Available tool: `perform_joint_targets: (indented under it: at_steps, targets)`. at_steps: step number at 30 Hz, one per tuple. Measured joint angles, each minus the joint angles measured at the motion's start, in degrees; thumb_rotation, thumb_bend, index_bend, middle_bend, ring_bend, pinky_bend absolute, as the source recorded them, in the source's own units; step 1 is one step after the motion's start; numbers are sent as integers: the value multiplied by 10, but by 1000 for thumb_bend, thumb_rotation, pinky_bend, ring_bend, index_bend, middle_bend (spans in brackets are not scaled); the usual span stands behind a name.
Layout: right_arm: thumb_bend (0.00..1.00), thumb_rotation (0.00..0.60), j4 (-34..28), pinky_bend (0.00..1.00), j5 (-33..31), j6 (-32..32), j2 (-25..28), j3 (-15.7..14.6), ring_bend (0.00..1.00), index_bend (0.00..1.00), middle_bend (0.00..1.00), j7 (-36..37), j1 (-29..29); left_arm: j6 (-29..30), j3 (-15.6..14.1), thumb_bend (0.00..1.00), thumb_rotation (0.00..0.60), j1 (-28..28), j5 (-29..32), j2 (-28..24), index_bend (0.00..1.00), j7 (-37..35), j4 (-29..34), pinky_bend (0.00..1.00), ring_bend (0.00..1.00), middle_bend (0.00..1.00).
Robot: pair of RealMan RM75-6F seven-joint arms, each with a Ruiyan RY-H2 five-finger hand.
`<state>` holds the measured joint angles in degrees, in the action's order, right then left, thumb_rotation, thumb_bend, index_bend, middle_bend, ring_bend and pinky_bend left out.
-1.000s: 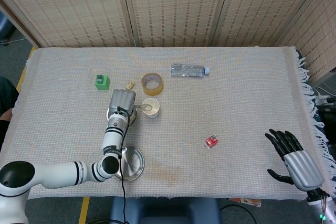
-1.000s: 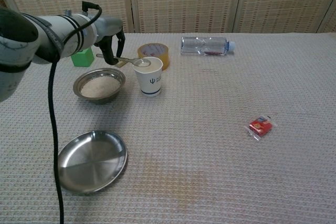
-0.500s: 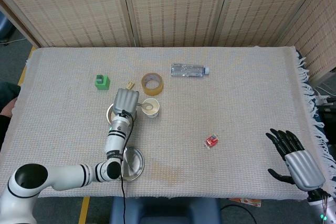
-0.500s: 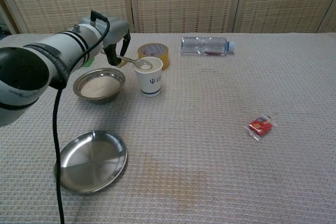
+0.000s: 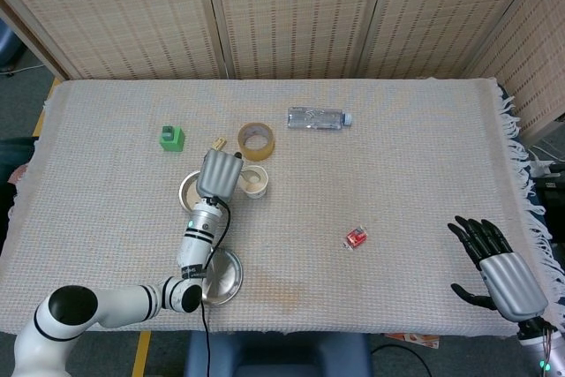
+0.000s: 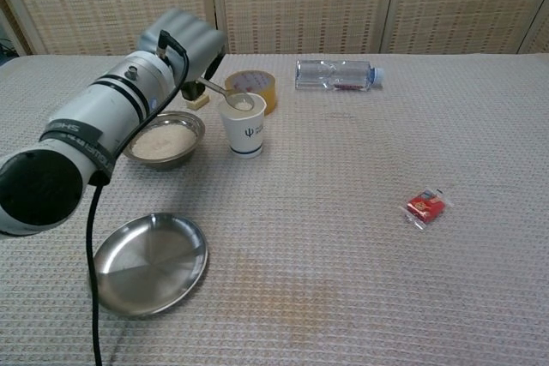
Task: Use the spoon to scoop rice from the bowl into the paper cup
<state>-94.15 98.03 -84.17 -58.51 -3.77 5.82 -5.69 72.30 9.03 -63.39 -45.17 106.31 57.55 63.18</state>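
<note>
Holding the spoon [image 6: 225, 93], the left hand [image 5: 219, 173] had its tip over the paper cup [image 6: 244, 126], bowl [image 6: 163, 139] of rice just beside. Tape roll [image 6: 253, 87] sat right behind; right hand [image 5: 503, 273] lay loose, fingers spread, well apart.

A metal spoon [image 6: 225, 93] tips into the upright white paper cup [image 6: 244, 128]; left of it, a rice-filled steel bowl [image 6: 163, 138].

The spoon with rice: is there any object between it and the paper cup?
No. The spoon, held by the left hand, already has its bowl over the mouth of the paper cup, with nothing visible between them.
</note>
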Motion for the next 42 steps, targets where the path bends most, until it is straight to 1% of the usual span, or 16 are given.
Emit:
perform_joint_targets:
  at_steps: [4, 11, 17, 25, 35, 42]
  targets:
    - [88, 600, -1, 0, 1, -5, 1, 0, 0, 0, 0, 1, 2, 12, -14, 398, 600, 6, -42, 17, 655, 5, -33, 1000, 1000, 1000]
    - [88, 600, -2, 0, 5, -9, 3, -1, 0, 0, 0, 1, 4, 27, -35, 399, 600, 18, -117, 52, 656, 11, -112, 1000, 1000, 1000]
    - [88, 600, -2, 0, 7, -9, 4, -2, 0, 0, 0, 3, 4, 25, -38, 399, 600, 32, -157, 75, 656, 11, -161, 1000, 1000, 1000]
    - [88, 600, -3, 0, 6, -6, 5, -2, 0, 0, 0, 5, 3, 28, -44, 399, 600, 44, -210, 91, 656, 11, -210, 1000, 1000, 1000]
    - [88, 600, -4, 0, 8, -8, 6, -3, 0, 0, 0, 7, 4, 56, -68, 399, 600, 62, -298, 115, 656, 2, -277, 1000, 1000, 1000]
    - [88, 600, -5, 0, 15, -11, 8, -6, 0, 0, 0, 5, 6, 61, -69, 399, 600, 71, -326, 134, 655, -11, -339, 1000, 1000, 1000]
